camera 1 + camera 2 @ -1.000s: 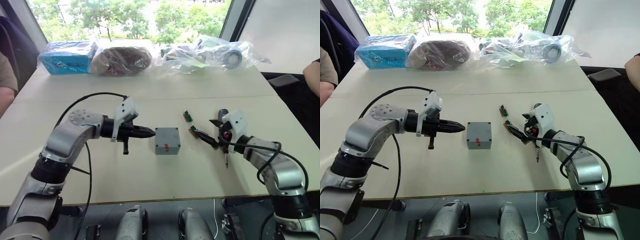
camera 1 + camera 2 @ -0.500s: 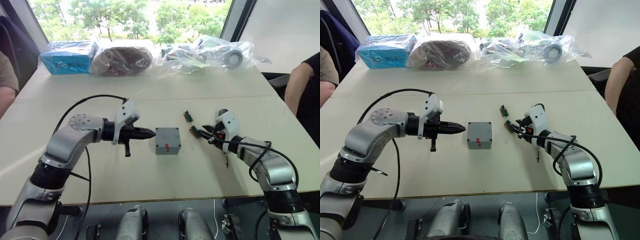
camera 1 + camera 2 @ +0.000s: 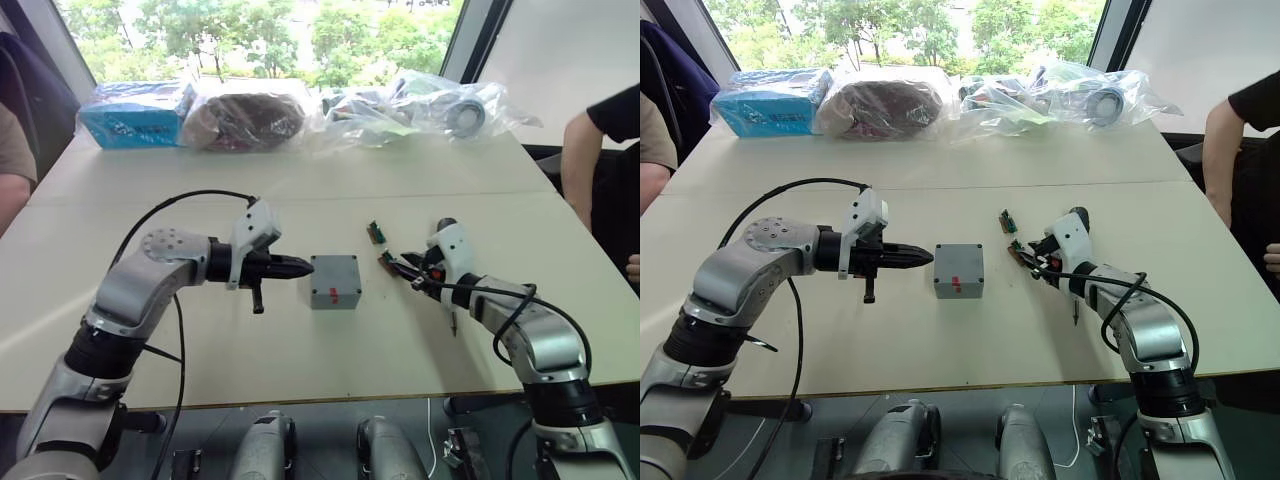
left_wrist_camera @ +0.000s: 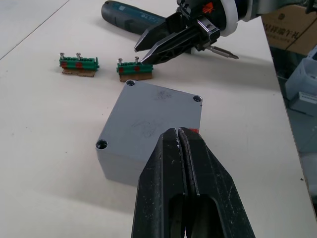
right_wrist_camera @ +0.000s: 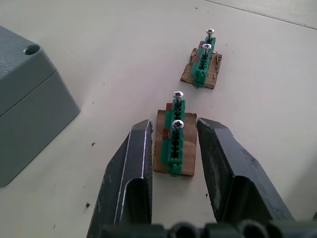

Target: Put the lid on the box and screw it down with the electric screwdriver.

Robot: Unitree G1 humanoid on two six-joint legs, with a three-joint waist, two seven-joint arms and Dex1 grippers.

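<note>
The grey box (image 3: 335,296) stands mid-table with the flat lid (image 4: 153,114) lying on top, its corner screw holes showing. My left gripper (image 3: 302,266) is shut and empty, its tip at the box's left side, level with the lid's edge. My right gripper (image 5: 176,123) is open, with one finger on each side of a green connector block (image 5: 173,146) right of the box. The electric screwdriver (image 4: 130,22) lies on the table just behind my right gripper. Its metal bit (image 3: 452,320) points toward the front edge.
A second green connector block (image 3: 375,232) lies a little farther back. Plastic bags (image 3: 400,105) and a blue pack (image 3: 135,115) line the table's far edge. One person (image 3: 600,150) stands at the right, and another person's arm (image 3: 12,150) shows at the left.
My right gripper has come down to straddle the near connector block. My left gripper has stayed still beside the box. The person at the right edge now shows more.
</note>
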